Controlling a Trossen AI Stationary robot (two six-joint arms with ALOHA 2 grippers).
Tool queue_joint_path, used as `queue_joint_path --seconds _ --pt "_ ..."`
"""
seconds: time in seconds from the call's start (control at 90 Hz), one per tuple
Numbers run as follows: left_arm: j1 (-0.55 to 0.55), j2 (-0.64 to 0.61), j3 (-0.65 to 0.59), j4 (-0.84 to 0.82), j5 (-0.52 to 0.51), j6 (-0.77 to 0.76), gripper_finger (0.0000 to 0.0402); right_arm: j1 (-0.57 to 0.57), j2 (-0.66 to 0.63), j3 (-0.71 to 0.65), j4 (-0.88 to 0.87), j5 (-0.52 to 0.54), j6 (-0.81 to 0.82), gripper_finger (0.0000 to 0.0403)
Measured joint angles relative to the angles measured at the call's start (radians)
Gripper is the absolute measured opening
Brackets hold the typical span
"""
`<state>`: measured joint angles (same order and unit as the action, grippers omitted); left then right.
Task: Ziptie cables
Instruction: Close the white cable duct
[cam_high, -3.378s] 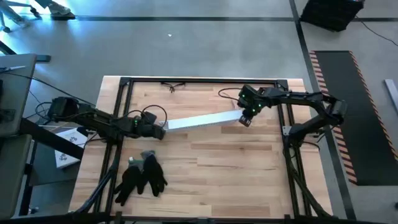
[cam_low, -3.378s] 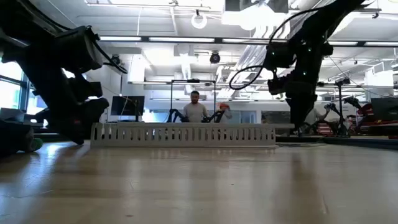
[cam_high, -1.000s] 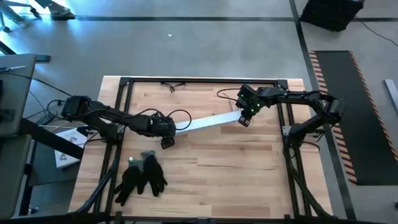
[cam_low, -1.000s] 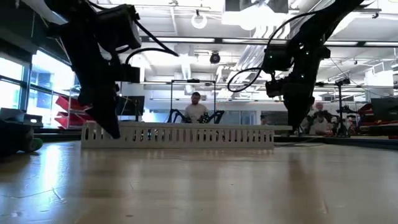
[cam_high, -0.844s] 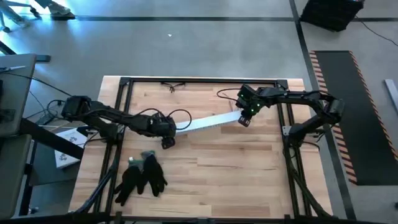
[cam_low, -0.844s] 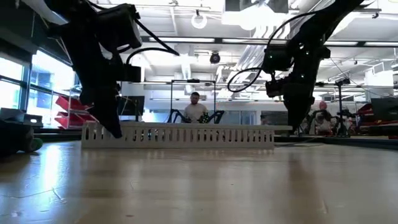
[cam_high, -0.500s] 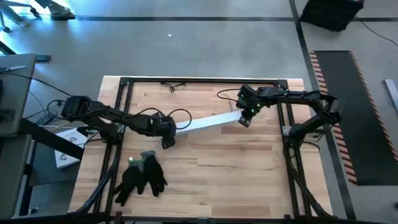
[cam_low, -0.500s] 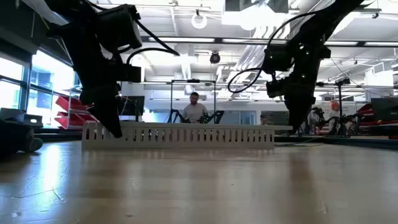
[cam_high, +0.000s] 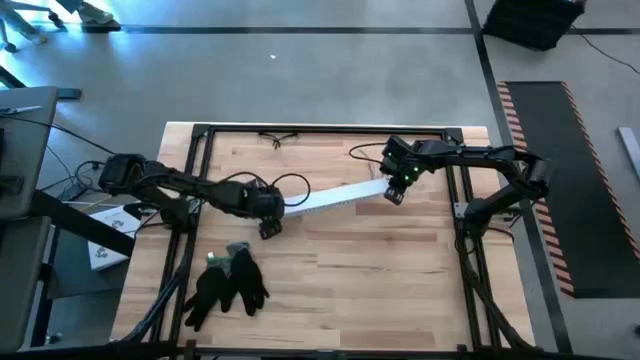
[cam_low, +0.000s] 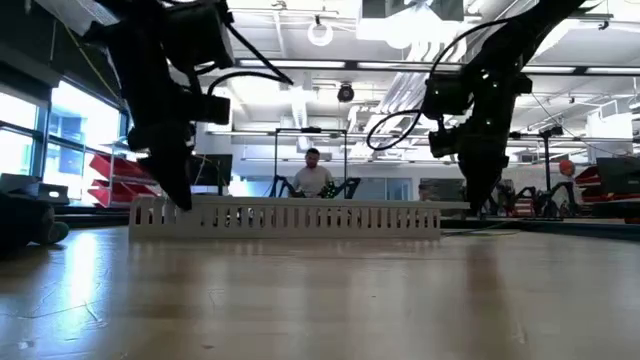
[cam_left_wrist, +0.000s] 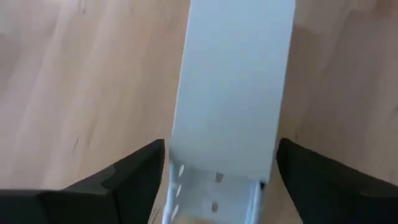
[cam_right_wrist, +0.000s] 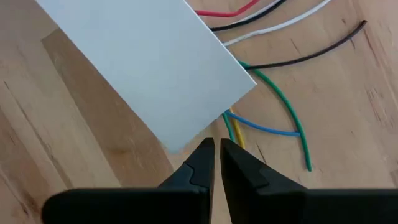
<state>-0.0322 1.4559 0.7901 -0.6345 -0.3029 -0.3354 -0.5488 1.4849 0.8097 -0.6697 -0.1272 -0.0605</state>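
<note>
High view: both arms are reaching over the counter (cam_high: 330, 270) toward a long white channel (cam_high: 335, 196) that is lying at a slant across its middle. The left tool (cam_high: 268, 212) is sitting at the channel's left end; the right tool (cam_high: 396, 185) is sitting at its right end.

Left wrist view: the left tool (cam_left_wrist: 221, 171) is standing wide, one finger on each side of the channel (cam_left_wrist: 233, 87) without closing on it. The channel's cover is ending just ahead of the fingers, and the slotted body is showing beneath it.

Right wrist view: the right tool (cam_right_wrist: 217, 152) is standing narrow, its two tips almost meeting and holding nothing, just beside the corner of the channel (cam_right_wrist: 149, 68). The cables (cam_right_wrist: 273, 93) are emerging from under that end of the channel and are fanning out flat on the wood: red, black, white, green, blue and yellow strands, loose and unbound.

Low view: the channel (cam_low: 285, 217) is resting flat on the counter, slotted wall facing the camera. A person (cam_low: 313, 175) is sitting in the room behind. A pair of black gloves (cam_high: 228, 282) is lying near the counter's front left.
</note>
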Motion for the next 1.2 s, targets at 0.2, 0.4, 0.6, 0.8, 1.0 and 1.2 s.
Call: queue_joint_path --seconds 0.2,0.4,0.6,0.8,1.0,1.2 --pt "0.0 0.0 -0.002 -0.074 0.033 -0.001 0.0298 0.0 0.0 0.0 0.0 0.0 0.0 0.0011" --pt "0.0 0.002 -0.028 -0.072 -0.004 0.005 0.0298 0.0 0.0 0.0 0.0 0.0 0.0 0.0011" --pt "0.0 0.002 -0.03 -0.071 -0.002 0.015 0.0273 -0.003 -0.005 0.007 -0.008 0.009 0.01 0.0011" --pt "0.0 0.002 -0.03 -0.069 -0.005 0.016 0.0233 -0.003 -0.039 0.033 -0.094 0.054 0.0 0.0011" --pt "-0.001 0.002 -0.031 -0.049 -0.02 0.019 0.0223 -0.035 -0.047 0.002 -0.072 0.088 -0.005 0.0011" --pt "-0.001 0.005 -0.031 -0.003 -0.03 0.044 0.0222 -0.057 -0.047 -0.009 0.026 -0.013 -0.009 0.0011"
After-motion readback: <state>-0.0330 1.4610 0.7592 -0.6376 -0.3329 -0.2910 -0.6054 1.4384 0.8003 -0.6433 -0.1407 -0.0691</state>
